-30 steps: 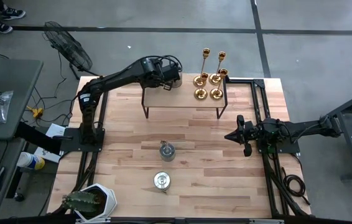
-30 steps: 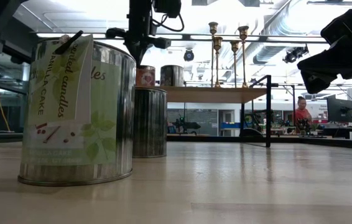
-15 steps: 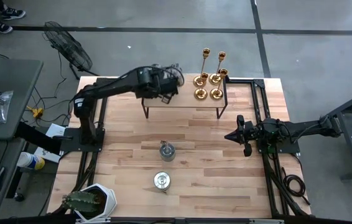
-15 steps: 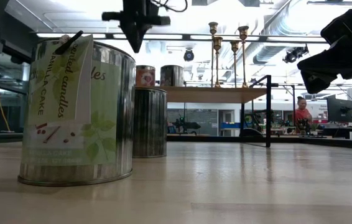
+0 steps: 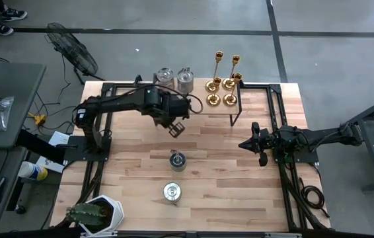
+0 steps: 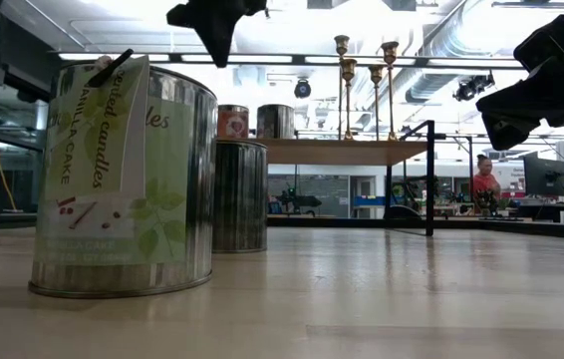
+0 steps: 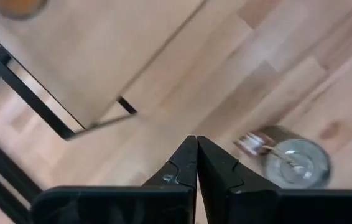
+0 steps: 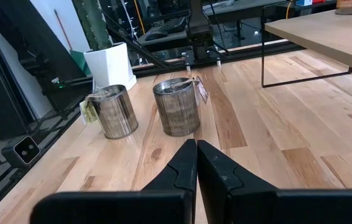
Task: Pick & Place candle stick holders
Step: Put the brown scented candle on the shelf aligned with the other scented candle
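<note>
Presently: left gripper (image 5: 176, 128) fingers pressed together, empty, above table (image 5: 207, 178) near shelf (image 5: 203, 110) | right gripper (image 5: 245, 144) likewise closed, empty, at table's right edge.

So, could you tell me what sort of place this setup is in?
Most likely a robotics lab or workshop: a wooden table with two arms bolted on, a bare concrete floor, exposed ceiling ducts, and a person at a monitor behind.

Desk (image 5: 200, 165): pale wood planks, smooth, light sheen. Tins (image 8: 176, 106): brushed silver metal, paper labels. Candlesticks (image 5: 221, 82): polished gold metal, glossy. Grippers (image 8: 196, 163): matt black plastic. Floor (image 5: 174, 16): dull grey concrete.
</note>
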Available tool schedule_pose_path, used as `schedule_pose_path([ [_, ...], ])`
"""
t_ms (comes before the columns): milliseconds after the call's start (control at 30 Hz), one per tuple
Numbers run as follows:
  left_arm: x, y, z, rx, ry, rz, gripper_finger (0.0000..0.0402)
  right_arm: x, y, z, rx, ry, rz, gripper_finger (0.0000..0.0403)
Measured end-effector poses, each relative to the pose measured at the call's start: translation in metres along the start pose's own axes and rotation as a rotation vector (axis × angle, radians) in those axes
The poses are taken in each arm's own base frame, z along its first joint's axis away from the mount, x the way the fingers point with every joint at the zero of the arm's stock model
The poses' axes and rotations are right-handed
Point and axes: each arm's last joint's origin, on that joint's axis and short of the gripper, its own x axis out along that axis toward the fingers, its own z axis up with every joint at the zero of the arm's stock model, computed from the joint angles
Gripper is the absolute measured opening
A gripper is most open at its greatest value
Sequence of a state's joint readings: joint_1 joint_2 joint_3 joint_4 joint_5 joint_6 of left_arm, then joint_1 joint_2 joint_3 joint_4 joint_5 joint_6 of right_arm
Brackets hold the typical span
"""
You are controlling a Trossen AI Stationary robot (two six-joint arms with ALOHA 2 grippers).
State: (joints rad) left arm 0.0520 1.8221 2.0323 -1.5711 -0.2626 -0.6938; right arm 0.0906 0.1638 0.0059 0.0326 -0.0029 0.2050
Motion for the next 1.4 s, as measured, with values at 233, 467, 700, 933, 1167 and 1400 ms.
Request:
schedule_pose_path([
  [233, 0.015, -0.014, -0.017, -0.167, 0.117, -0.018, 0.0099, 0.0, 0.0, 0.0, 0.0, 0.0, 0.0, 0.0004],
  [467, 0.041, -0.032, -0.042, -0.28, 0.198, 0.044, 0.0252, 0.0, 0.0, 0.0, 0.0, 0.0, 0.0, 0.0004],
  [700, 0.057, -0.05, -0.051, -0.247, 0.163, -0.016, 0.0369, 0.0, 0.0, 0.0, 0.0, 0.0, 0.0, 0.0004],
  [933, 0.053, -0.059, -0.06, -0.165, 0.124, -0.021, 0.0396, 0.0, 0.0, 0.0, 0.0, 0.0, 0.0, 0.0004],
  [1167, 0.048, -0.069, -0.073, -0.04, 0.093, -0.022, 0.0395, 0.0, 0.0, 0.0, 0.0, 0.0, 0.0, 0.0004],
  [1400, 0.044, -0.076, -0.081, 0.015, 0.041, -0.001, 0.0395, 0.0, 0.0, 0.0, 0.0, 0.0, 0.0, 0.0004],
])
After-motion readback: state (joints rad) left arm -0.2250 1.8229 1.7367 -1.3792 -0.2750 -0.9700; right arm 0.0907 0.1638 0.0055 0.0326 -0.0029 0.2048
